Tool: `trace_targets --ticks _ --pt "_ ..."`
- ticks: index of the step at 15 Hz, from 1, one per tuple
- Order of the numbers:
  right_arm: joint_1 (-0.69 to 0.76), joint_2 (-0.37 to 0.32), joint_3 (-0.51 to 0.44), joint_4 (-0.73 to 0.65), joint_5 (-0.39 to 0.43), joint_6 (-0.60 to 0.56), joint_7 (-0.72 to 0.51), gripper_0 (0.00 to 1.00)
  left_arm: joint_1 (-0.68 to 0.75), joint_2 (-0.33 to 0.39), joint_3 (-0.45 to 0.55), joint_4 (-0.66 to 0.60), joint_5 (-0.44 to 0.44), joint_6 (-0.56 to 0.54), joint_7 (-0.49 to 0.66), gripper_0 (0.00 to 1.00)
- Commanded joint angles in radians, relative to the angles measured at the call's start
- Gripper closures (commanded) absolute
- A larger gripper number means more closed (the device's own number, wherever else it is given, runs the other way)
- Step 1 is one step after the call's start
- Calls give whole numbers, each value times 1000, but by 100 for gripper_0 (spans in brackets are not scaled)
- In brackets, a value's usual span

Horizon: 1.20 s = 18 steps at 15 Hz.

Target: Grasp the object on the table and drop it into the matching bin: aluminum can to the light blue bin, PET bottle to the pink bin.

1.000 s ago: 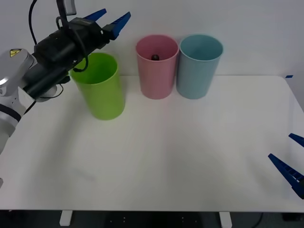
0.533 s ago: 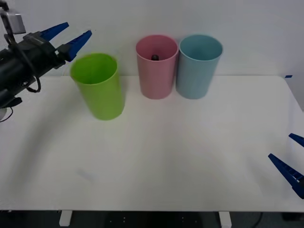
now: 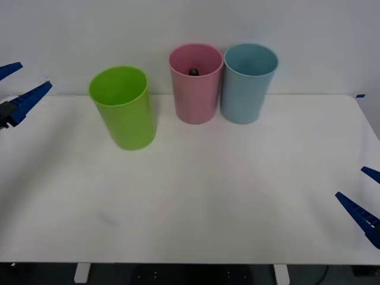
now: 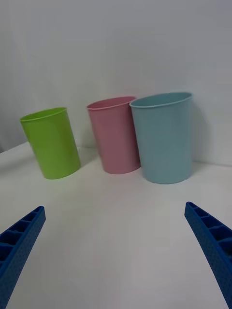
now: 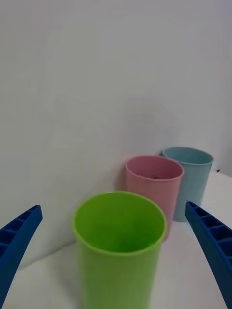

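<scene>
PET bottle [image 3: 194, 72] sat inside pink bin [image 3: 196, 86]. Your left gripper [image 3: 15, 86] hung at desk [image 3: 237, 178] edge, fingers spread; right gripper [image 3: 365, 199] likewise spread.

Black-capped PET bottle [image 3: 193, 72] inside pink bin [image 3: 196, 95] beside light blue bin [image 3: 248, 89]

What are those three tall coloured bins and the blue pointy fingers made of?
The lime green bin, pink bin and light blue bin look like smooth moulded plastic: uniform pastel colour, thin rims, soft sheen. The left gripper and right gripper fingers look like ribbed matte blue plastic, perhaps printed.
</scene>
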Motion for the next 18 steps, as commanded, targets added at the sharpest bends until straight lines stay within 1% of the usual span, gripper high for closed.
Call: trace_targets --ticks 1,3,5,7,14,18 --pt "0 0 0 0 0 0 0 0 90 0 85 0 -35 -93 3 0" --pt "0 0 0 0 0 0 0 0 143 0 151 0 -93 -162 7 0" --pt "0 0 0 0 0 0 0 0 195 0 198 0 -127 -212 14 0" --pt "0 0 0 0 0 0 0 0 257 0 223 0 -127 -248 11 0" --pt "0 0 0 0 0 0 0 0 429 0 260 -13 -121 -283 -6 0" --pt "0 0 0 0 0 0 0 0 464 0 260 -11 -108 -289 -12 0"
